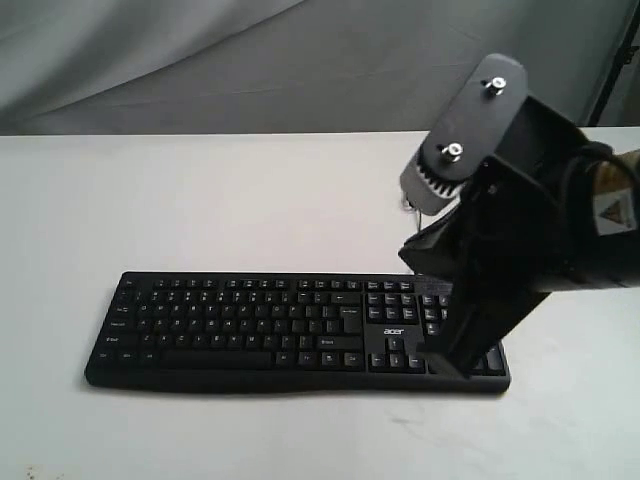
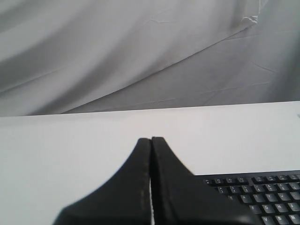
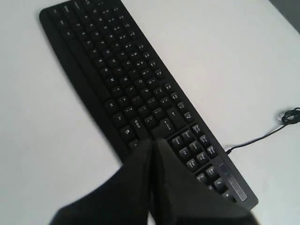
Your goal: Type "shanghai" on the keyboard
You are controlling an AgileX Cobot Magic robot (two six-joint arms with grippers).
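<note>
While the keyboard point(image 1: 260, 325) lies flat across the lower middle of the exterior frame on the white bench point(image 1: 250, 200), the right claw point(image 1: 447, 360) points down over its right end, by the number pad; it touches no key. Its fingers are pressed together, gripping nothing. The left claw point(image 2: 151, 139), likewise clenched and empty, shows only in its wrist view, one keyboard corner visible past its fingers.

Your keyboard point(image 1: 250, 320): black, full-size, white legends, acer logo. It lies flat on the white table point(image 1: 200, 200), toward 6 o'clock, long axis 9 to 3, number pad at 3, partly hidden. A thin cable point(image 3: 262, 138) leaves the back edge.
</note>
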